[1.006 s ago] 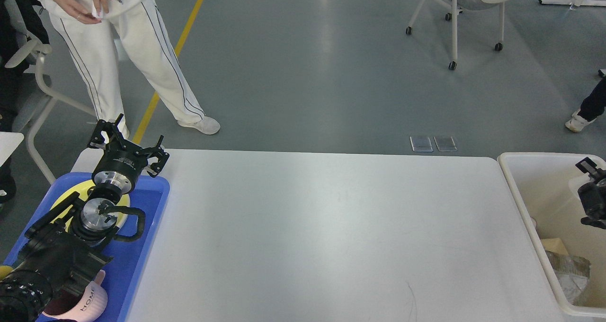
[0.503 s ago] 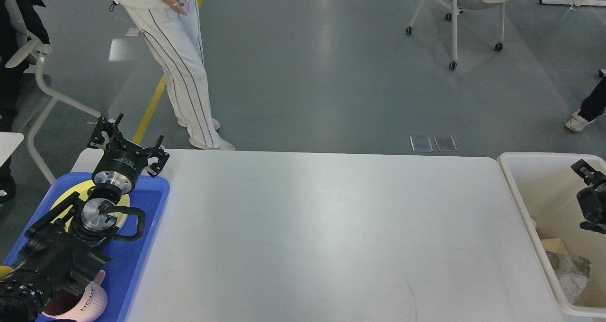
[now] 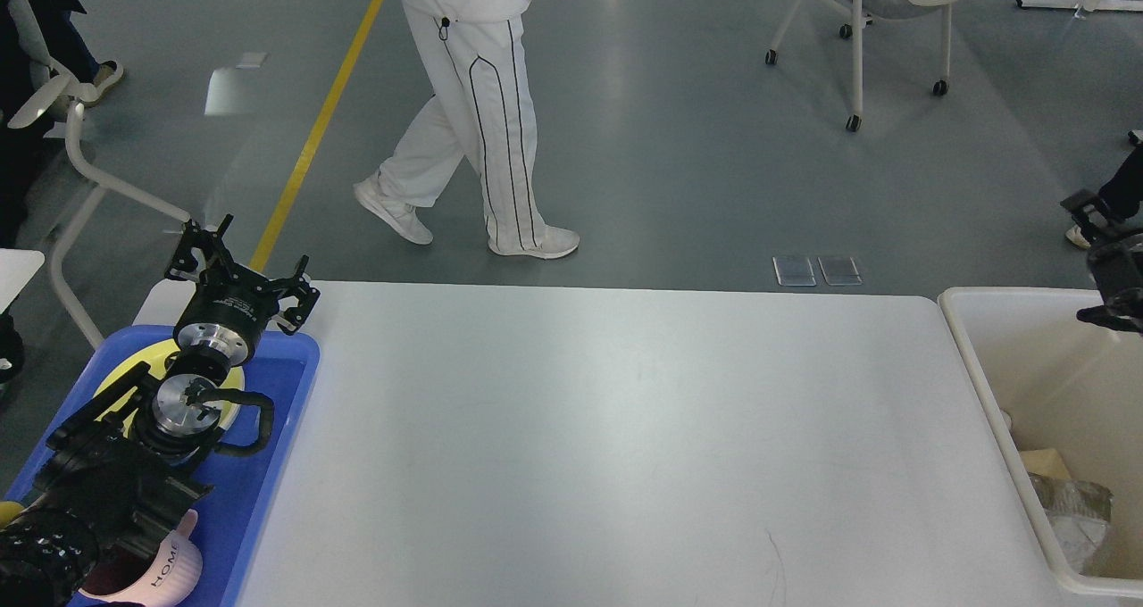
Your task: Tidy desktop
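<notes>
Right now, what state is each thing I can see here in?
left gripper: open, holding nothing, above the tray's far edge.
right gripper: partly out of view, state unclear.
desktop: bare between tray and bin.
blue tray: holds a yellow plate and a pink mug.
pink mug: standing upright.
beige bin: open-topped, crumpled scraps inside.

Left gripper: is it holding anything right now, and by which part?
Nothing. The left gripper is open and empty above the far end of the blue tray. The right gripper is too cropped to tell.
</notes>
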`<move>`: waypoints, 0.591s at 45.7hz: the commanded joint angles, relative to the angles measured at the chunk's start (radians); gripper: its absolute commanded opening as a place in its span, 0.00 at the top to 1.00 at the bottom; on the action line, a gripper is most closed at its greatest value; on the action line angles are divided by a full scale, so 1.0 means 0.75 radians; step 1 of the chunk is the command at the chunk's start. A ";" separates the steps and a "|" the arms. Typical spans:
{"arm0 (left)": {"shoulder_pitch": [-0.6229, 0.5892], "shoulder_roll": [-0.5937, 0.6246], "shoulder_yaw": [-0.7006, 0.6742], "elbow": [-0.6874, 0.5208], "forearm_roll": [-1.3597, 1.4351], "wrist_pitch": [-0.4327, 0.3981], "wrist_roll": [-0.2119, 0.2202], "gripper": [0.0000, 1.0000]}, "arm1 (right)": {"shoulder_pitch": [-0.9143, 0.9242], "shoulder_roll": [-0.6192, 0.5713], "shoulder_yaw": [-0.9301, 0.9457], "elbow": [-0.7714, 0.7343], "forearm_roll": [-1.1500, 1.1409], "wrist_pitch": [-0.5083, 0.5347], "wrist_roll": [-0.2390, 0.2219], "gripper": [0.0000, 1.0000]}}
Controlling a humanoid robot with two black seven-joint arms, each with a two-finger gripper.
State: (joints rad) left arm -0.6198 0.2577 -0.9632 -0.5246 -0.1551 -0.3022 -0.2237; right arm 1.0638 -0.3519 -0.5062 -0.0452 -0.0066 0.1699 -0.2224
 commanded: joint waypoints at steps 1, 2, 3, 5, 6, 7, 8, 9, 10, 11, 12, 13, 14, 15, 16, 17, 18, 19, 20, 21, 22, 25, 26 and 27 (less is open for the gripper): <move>-0.002 0.000 0.002 0.000 0.000 0.000 0.000 0.02 | 0.150 0.085 -0.006 -0.005 0.007 0.223 0.002 0.00; -0.002 0.000 0.000 0.000 0.000 0.000 0.002 0.02 | 0.171 0.091 -0.004 -0.003 0.007 0.264 0.002 0.00; -0.002 0.000 0.002 0.000 0.000 0.000 0.000 0.02 | 0.195 0.095 -0.004 -0.003 0.007 0.303 0.002 0.00; -0.002 0.000 0.000 0.000 0.000 0.000 0.002 0.02 | 0.246 0.115 -0.004 -0.003 0.007 0.383 0.002 0.00; -0.002 0.000 0.002 0.000 0.000 0.000 0.002 0.02 | 0.269 0.134 -0.004 -0.003 0.007 0.415 0.002 0.00; -0.002 0.000 0.002 0.000 0.000 0.000 0.002 0.02 | 0.289 0.154 -0.004 -0.003 0.007 0.436 0.004 0.00; -0.002 0.000 0.002 0.000 0.000 0.000 0.002 0.02 | 0.304 0.175 -0.004 -0.003 0.007 0.452 0.008 0.00; -0.002 0.000 0.002 0.000 0.000 0.000 0.002 0.02 | 0.318 0.195 -0.002 -0.005 0.007 0.463 0.014 0.00; -0.002 0.000 0.002 0.000 0.000 0.000 0.002 0.02 | 0.326 0.215 0.000 -0.005 0.013 0.463 0.016 0.00; -0.002 0.000 0.002 0.000 0.000 0.000 0.002 0.02 | 0.336 0.234 0.002 -0.005 0.021 0.463 0.016 0.00; -0.002 0.000 0.002 0.000 0.000 0.000 0.000 0.02 | 0.349 0.252 0.008 -0.005 0.039 0.461 0.018 0.00; -0.002 0.000 0.002 0.000 0.000 0.000 0.000 0.02 | 0.361 0.269 0.020 -0.005 0.072 0.461 0.018 0.00; -0.002 0.000 0.002 0.000 0.000 0.000 0.002 0.02 | 0.369 0.285 0.035 -0.005 0.111 0.459 0.018 0.00; -0.002 0.000 0.002 0.000 0.000 0.000 0.002 0.02 | 0.373 0.299 0.053 -0.007 0.158 0.459 0.018 0.00; -0.002 0.000 0.000 0.000 0.000 0.000 0.002 0.02 | 0.373 0.314 0.073 -0.007 0.207 0.455 0.018 0.00; -0.002 0.000 0.000 0.000 0.000 0.000 0.002 0.02 | 0.373 0.328 0.092 -0.007 0.252 0.451 0.018 0.00; -0.002 0.000 0.000 0.000 0.000 0.000 0.000 0.02 | 0.371 0.342 0.110 -0.009 0.293 0.440 0.018 0.00; -0.002 0.000 0.000 0.000 0.000 0.000 0.002 0.02 | 0.371 0.355 0.127 -0.011 0.330 0.432 0.018 0.00; -0.002 0.000 0.000 0.000 0.000 0.000 0.002 0.02 | 0.369 0.365 0.137 -0.011 0.358 0.422 0.018 0.00; -0.002 0.000 0.000 0.000 0.000 0.000 0.002 0.02 | 0.367 0.375 0.149 -0.011 0.387 0.414 0.018 0.00; -0.002 0.000 0.002 0.000 0.000 0.000 0.002 0.02 | 0.365 0.381 0.170 -0.009 0.405 0.406 0.018 0.00; -0.002 0.000 0.000 0.000 0.000 0.000 0.002 0.02 | 0.353 0.396 0.257 -0.009 0.459 0.381 0.020 0.00; -0.002 0.000 0.000 0.000 0.000 0.000 0.002 0.02 | 0.349 0.398 0.304 -0.009 0.475 0.377 0.023 0.00; -0.002 0.000 0.000 0.000 0.000 0.000 0.002 0.02 | 0.339 0.400 0.355 -0.009 0.487 0.369 0.027 0.00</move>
State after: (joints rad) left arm -0.6213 0.2577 -0.9626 -0.5246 -0.1549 -0.3022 -0.2227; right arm 1.3375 -0.0690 -0.3695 -0.0524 0.2909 0.4737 -0.2085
